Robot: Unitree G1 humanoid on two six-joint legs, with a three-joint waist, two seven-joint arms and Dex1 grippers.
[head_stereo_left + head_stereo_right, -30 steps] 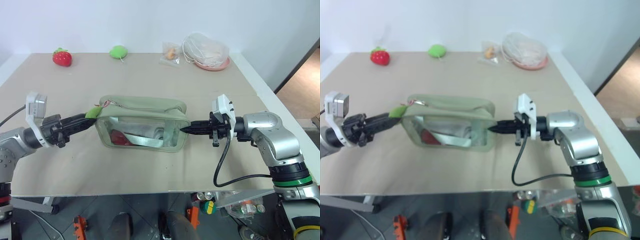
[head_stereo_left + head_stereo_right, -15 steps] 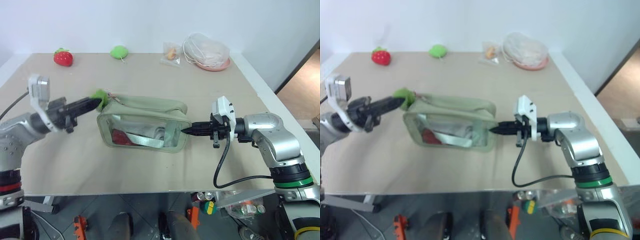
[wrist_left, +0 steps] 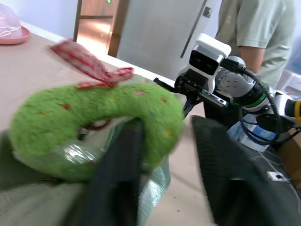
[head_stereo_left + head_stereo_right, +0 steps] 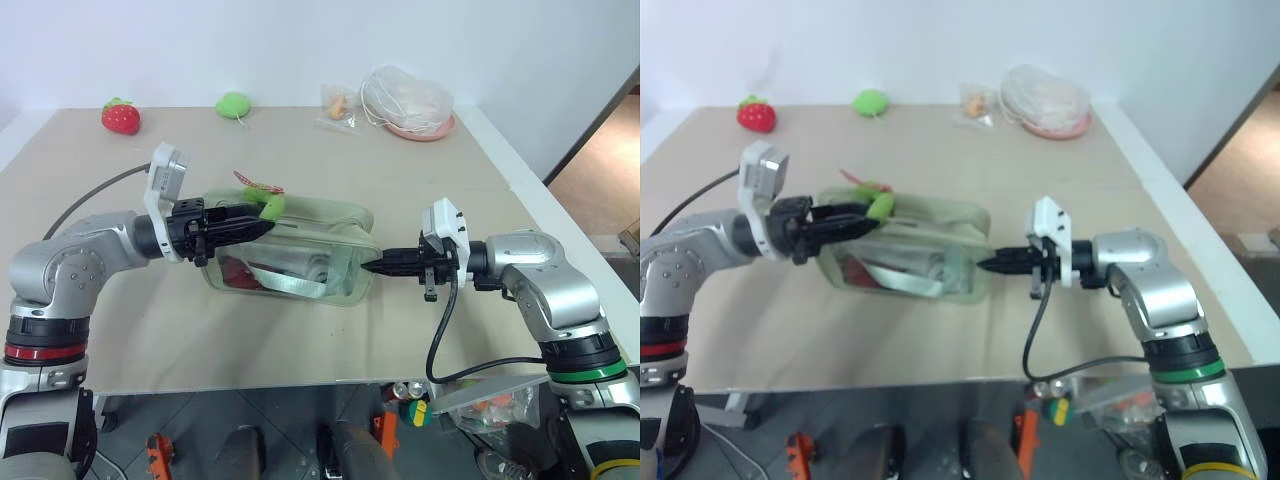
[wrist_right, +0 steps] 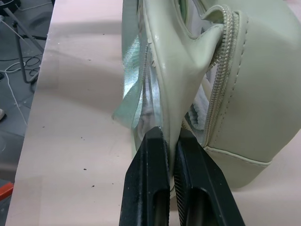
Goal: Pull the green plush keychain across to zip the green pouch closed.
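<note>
1. Nearest the camera, the green pouch (image 4: 285, 250) lies on the tan desk (image 4: 300, 340), its clear window facing the near edge and showing red and grey contents.
2. At the pouch's right end, the right end effector (image 4: 368, 266) points leftward, its two black fingers (image 5: 148, 183) pressed together on a flap of the pouch's pale green end beside the zipper teeth; the right wrist view shows that flap pinched between them.
3. At the pouch's top, toward its left end, the left end effector (image 4: 262, 226) points rightward over the zipper line. Its fingers (image 3: 117, 174) are spread apart in the left wrist view, with the green plush keychain (image 4: 270, 207) lying against the inner side of one finger and a gap to the other.
4. The keychain, bright lime and curved, sits on the pouch's upper edge, with a reddish-pink ribbon (image 4: 258, 185) rising from it.
5. In the left wrist view, a person (image 3: 249, 28) in a light green shirt stands beyond the right arm.
6. Along the far edge of the desk sit a red strawberry plush (image 4: 121, 116), a round green plush (image 4: 236, 104), a small clear packet (image 4: 340, 106) and a pink dish (image 4: 425, 128) under a crumpled plastic bag (image 4: 405, 95).
</note>
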